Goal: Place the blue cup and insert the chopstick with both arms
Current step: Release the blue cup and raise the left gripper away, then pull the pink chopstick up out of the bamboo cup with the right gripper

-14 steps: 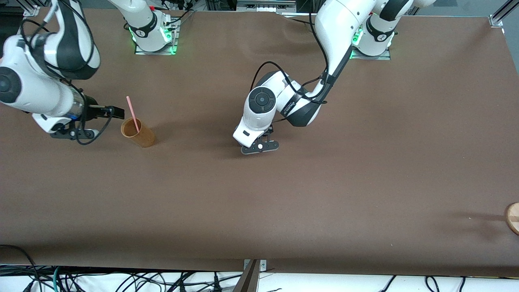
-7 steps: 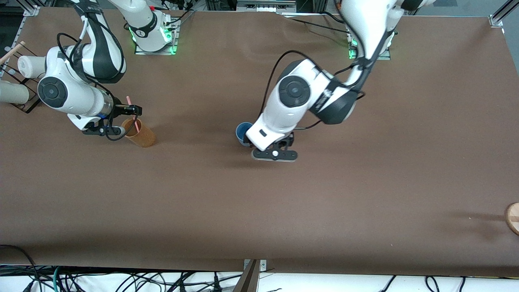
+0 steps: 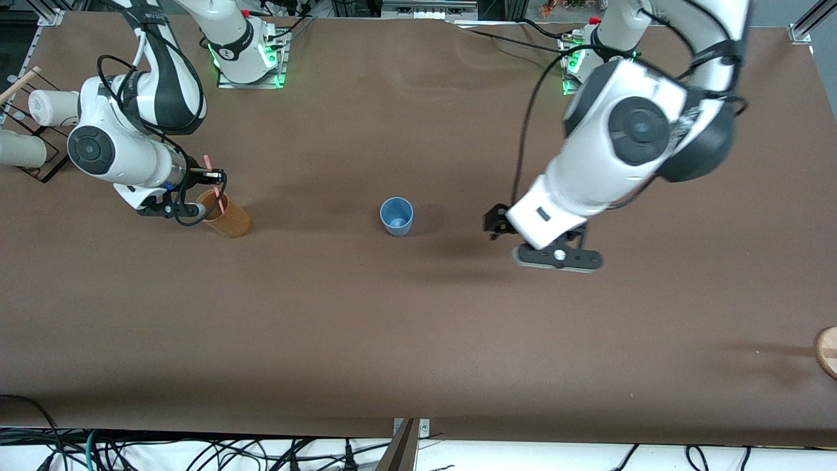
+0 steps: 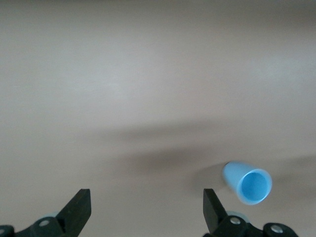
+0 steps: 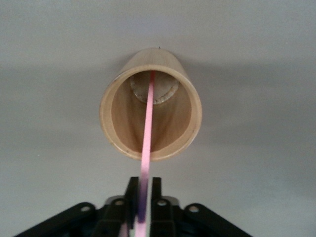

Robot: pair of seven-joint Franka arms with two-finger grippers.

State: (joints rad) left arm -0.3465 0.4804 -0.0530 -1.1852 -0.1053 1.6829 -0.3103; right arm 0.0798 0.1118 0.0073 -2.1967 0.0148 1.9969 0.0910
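Observation:
The blue cup (image 3: 396, 216) (image 4: 247, 182) stands upright and alone at mid-table. My left gripper (image 3: 497, 224) (image 4: 145, 212) hangs open over bare table beside the cup, toward the left arm's end, with nothing between its fingers. The pink chopstick (image 3: 220, 201) (image 5: 147, 128) leans in an orange-brown cup (image 3: 229, 219) (image 5: 150, 118) toward the right arm's end, its lower tip resting on the cup's bottom. My right gripper (image 3: 212, 175) (image 5: 143, 197) is closing around the chopstick's upper part, just above the cup's rim.
A black wire rack (image 3: 39, 171) at the table's edge by the right arm holds white cups (image 3: 47, 108) and a wooden stick (image 3: 19, 82). A round wooden piece (image 3: 827, 351) shows at the edge near the left arm's end.
The left gripper opened, left the blue cup standing and rose away toward its own end. The right gripper moved in over the orange-brown cup and has nearly closed around the chopstick.

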